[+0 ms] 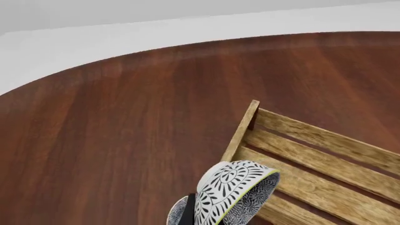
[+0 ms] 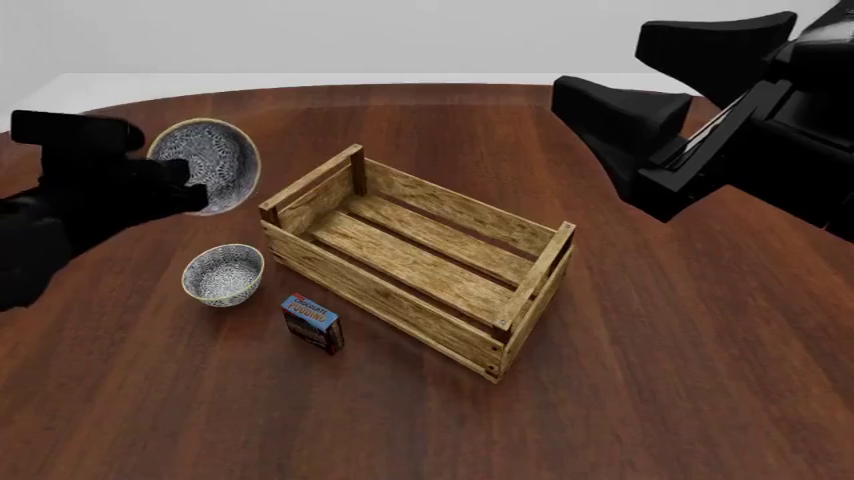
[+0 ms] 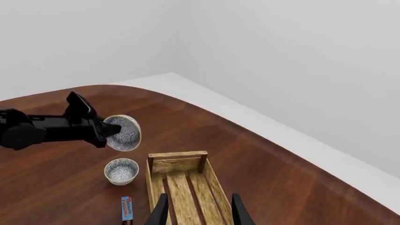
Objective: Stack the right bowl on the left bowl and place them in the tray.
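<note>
My left gripper [image 2: 184,185] is shut on the rim of a black-and-white patterned bowl [image 2: 207,163], held tilted in the air beyond the tray's left end. In the left wrist view that bowl [image 1: 234,192] hangs beside the tray's corner post. A second patterned bowl [image 2: 223,275] stands upright on the table, left of the tray [image 2: 514,300], a wooden crate with nothing in it. I cannot tell which of them is the right bowl. My right gripper [image 3: 200,213] is open and holds nothing, high above the table on the tray's right side.
A small blue-and-red box [image 2: 312,322] stands in front of the tray's near left corner, close to the bowl on the table. The round dark wooden table [image 2: 667,380] ends at a curved far edge, with a white floor and wall behind it.
</note>
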Robot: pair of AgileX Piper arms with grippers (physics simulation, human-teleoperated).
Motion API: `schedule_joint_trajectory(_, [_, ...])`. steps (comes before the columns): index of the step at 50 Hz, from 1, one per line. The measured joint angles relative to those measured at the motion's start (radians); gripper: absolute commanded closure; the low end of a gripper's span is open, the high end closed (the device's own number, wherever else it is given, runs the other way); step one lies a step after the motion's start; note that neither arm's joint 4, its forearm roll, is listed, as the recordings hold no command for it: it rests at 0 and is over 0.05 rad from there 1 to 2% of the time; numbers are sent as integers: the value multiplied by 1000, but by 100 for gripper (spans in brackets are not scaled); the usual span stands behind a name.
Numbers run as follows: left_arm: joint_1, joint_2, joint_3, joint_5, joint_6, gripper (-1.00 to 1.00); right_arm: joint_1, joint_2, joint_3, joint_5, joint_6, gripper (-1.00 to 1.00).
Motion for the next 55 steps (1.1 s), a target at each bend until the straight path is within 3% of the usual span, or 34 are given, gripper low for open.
schedule_joint_trajectory(27, [47, 112, 77, -97, -137, 100, 2, 6, 0, -4, 0, -100])
schedule_joint_trajectory(55, [69, 200, 143, -201, -210, 100, 6, -3, 1, 0, -1, -100])
